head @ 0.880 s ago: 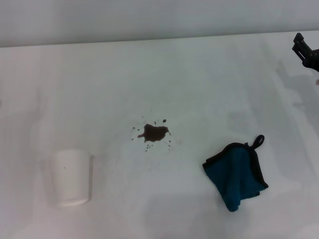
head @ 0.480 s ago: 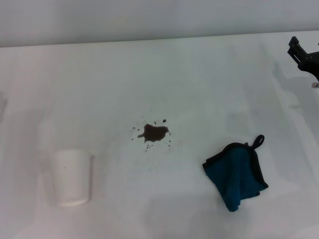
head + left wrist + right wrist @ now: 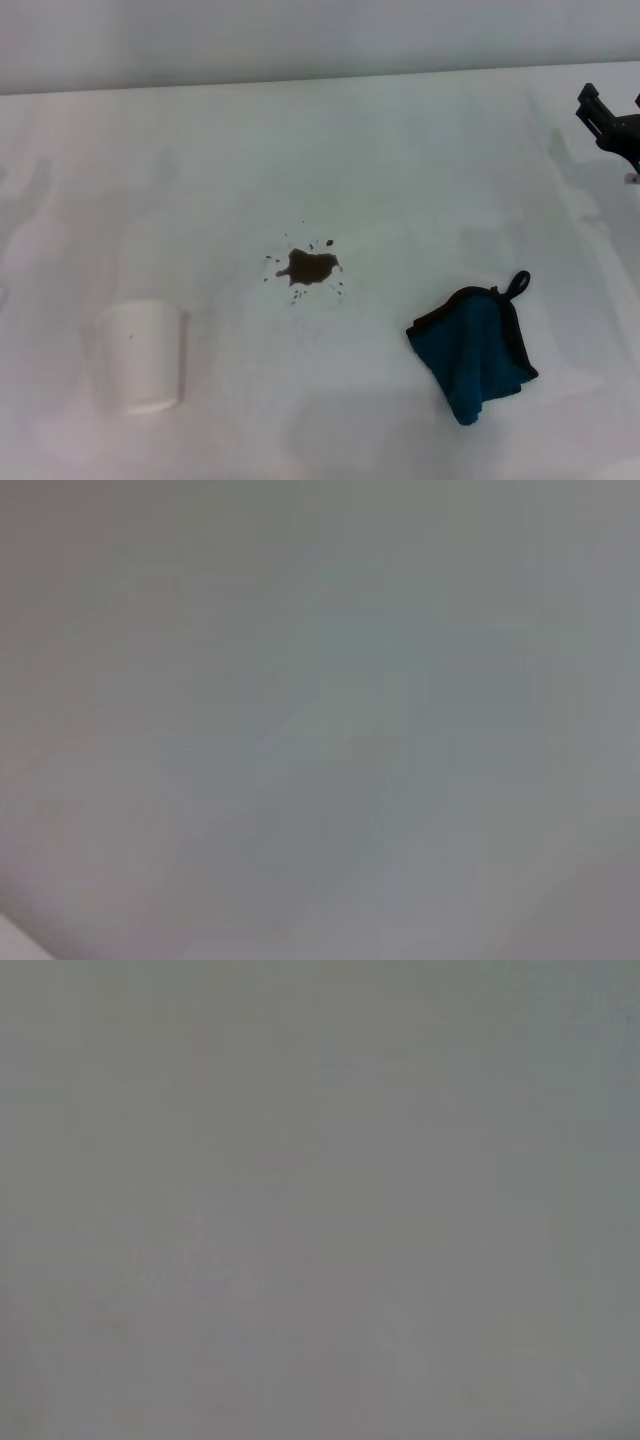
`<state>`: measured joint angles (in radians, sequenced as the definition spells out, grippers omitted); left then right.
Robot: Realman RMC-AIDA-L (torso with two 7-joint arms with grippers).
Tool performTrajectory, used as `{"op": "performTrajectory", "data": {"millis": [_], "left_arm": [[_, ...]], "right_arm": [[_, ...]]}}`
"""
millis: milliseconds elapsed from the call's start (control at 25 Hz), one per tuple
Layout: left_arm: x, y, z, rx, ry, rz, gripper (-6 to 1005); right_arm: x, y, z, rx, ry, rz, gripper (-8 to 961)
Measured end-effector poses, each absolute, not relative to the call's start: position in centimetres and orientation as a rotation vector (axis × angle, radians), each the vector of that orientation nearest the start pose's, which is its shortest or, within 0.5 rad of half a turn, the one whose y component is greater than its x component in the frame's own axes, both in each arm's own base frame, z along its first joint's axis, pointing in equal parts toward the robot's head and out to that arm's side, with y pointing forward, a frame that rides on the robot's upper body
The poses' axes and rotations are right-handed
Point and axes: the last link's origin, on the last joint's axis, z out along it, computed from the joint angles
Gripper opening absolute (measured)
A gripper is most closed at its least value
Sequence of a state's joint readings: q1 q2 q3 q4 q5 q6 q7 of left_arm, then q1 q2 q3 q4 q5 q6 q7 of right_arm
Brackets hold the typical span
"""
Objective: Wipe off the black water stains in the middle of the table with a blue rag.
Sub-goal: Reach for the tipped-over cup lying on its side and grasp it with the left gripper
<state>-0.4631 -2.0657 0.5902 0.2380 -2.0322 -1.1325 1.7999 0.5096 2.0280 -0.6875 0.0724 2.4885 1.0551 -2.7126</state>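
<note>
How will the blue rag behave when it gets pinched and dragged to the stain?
The blue rag lies crumpled with folds, so it is probably floppy and will drape from a pinch rather than lift flat. It looks thin and likely light, so it may bunch when pushed across the table. Its loop might snag a finger.

Your table [image 3: 400, 150] was a smooth white surface with a faint sheen, plain and unpatterned. The blue rag [image 3: 476, 352] looked like soft, napped cloth, matt, crumpled into folds, with a black stitched edging and a small black fabric loop at one corner. The black water stains [image 3: 309, 267] sat as a thin, dark brown-black film, flat on the tabletop. Your white cup [image 3: 141, 357] looked like matt paper. The right gripper [image 3: 612, 118] showed hard black parts, dull rather than shiny.
</note>
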Motion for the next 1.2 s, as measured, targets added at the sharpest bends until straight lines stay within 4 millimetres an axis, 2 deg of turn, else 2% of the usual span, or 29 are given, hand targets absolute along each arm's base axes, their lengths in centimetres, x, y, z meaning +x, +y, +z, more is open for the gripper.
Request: {"op": "performTrajectory", "data": {"millis": [200, 440, 560, 720, 800, 920, 1080, 1200], "left_arm": [[-33.2, 36.9, 6.8, -1.67, -1.428, -1.21, 877], [-32.0, 36.8, 11.4, -1.941, -1.7, -0.88, 876], [-30.5, 35.8, 14.1, -2.083, -1.798, -0.619, 876], [-28.0, 35.0, 16.8, -2.206, -1.875, -0.408, 876], [-26.0, 34.8, 18.0, -2.285, -1.904, -0.284, 876], [-24.0, 35.0, 18.5, -2.333, -1.932, -0.096, 877], [-23.0, 36.2, 18.0, -2.24, -1.957, 0.288, 877], [-22.4, 36.8, 17.0, -2.231, -1.963, 0.4, 877]], "right_arm": [[37.7, 33.6, 1.1, -1.472, 0.868, 0.675, 852], [37.6, 33.7, 1.1, -1.47, 0.87, 0.676, 852], [37.5, 33.8, 1.1, -1.471, 0.869, 0.678, 852], [37.5, 33.9, 1.2, -1.47, 0.866, 0.679, 852], [37.5, 34.0, 1.2, -1.47, 0.863, 0.678, 852], [37.4, 34.1, 1.3, -1.471, 0.862, 0.678, 852], [37.5, 34.1, 1.2, -1.472, 0.866, 0.673, 852], [37.5, 34.2, 1.2, -1.473, 0.873, 0.665, 852]]}}
